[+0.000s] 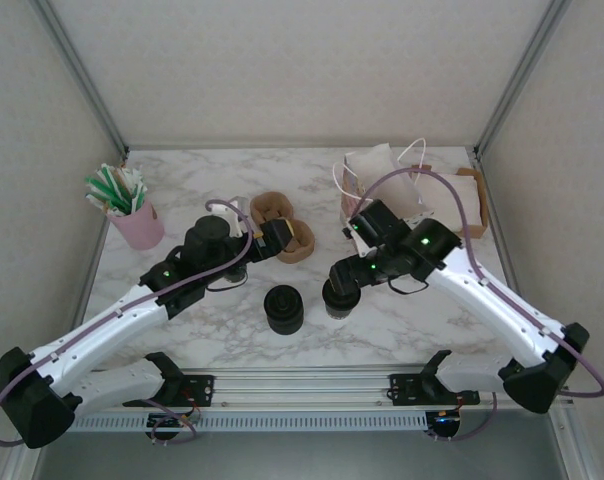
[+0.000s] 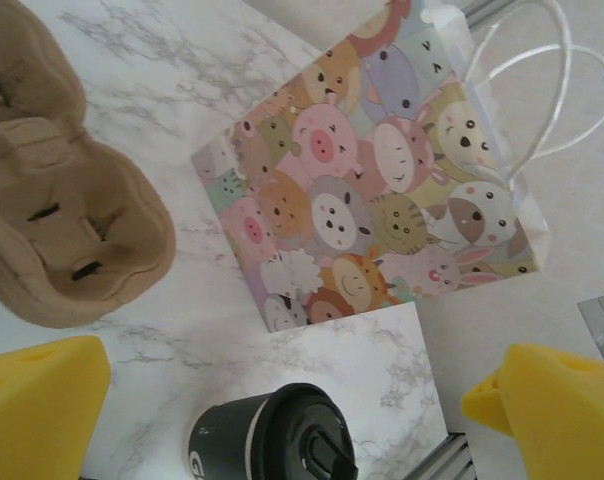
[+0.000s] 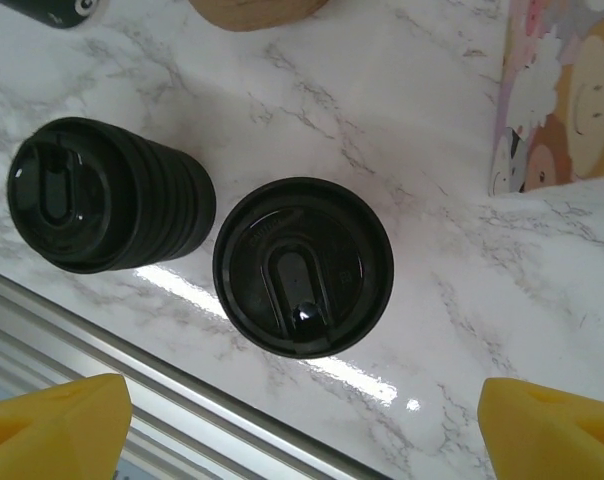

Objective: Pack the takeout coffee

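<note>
The takeout coffee (image 3: 302,265), a cup with a round black lid, stands on the marble table (image 3: 432,130) straight below my right gripper (image 3: 302,428). That gripper hangs above it, open, with its yellow fingertips (image 3: 52,425) wide apart and touching nothing. From above, the cup (image 1: 339,298) sits under the right gripper (image 1: 344,282). A second dark-bodied cup with a black lid (image 2: 277,440) stands on the table below my open left gripper (image 2: 297,400), which holds nothing. The left gripper (image 1: 274,237) hovers beside the brown carrier.
A stack of black lids (image 3: 102,195) (image 1: 283,308) stands just left of the coffee. The brown pulp cup carrier (image 2: 52,200) (image 1: 282,225) and an animal-print paper bag (image 2: 372,200) (image 1: 382,180) lie behind. A pink cup of straws (image 1: 132,215) is far left and a cardboard box (image 1: 472,200) far right.
</note>
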Motion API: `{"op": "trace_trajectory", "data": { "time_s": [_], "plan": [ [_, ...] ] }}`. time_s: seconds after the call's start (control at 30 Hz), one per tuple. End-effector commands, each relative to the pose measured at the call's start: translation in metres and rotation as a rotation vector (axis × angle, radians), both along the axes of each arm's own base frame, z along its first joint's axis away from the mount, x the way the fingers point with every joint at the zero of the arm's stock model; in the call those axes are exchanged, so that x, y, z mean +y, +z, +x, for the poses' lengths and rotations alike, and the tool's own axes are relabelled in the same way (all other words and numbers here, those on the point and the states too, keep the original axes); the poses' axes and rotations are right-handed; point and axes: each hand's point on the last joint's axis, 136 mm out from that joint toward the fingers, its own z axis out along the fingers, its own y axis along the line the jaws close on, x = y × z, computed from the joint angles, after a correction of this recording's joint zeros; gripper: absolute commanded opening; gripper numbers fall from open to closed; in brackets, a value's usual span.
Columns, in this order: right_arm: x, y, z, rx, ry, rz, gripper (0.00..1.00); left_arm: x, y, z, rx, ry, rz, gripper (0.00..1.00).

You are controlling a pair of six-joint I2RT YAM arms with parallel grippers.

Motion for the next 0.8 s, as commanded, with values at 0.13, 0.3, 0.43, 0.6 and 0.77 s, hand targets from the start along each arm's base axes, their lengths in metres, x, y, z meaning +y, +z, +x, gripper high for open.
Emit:
{"op": "trace_trajectory", "data": {
  "time_s": [0.13, 0.3, 0.43, 0.6, 0.77],
  "plan": [
    [0.016, -0.017, 0.013, -0.009, 0.094, -0.130, 0.88, 0.011, -0.008, 0.001, 0.003, 0.008, 0.018, 1.00],
    [0.020, -0.032, 0.017, 0.022, 0.113, -0.177, 0.88, 0.014, -0.012, 0.004, 0.007, 0.012, 0.017, 1.00],
    [0.025, -0.043, 0.015, 0.054, 0.134, -0.194, 0.88, 0.016, -0.014, 0.006, 0.011, 0.016, 0.018, 1.00],
    [0.029, -0.053, 0.011, 0.079, 0.156, -0.208, 0.92, 0.017, -0.014, 0.008, 0.009, 0.017, 0.013, 1.00],
    [0.030, -0.059, 0.007, 0.092, 0.160, -0.210, 0.92, 0.012, -0.009, 0.007, 0.009, 0.000, -0.019, 1.00]
  ]
}}
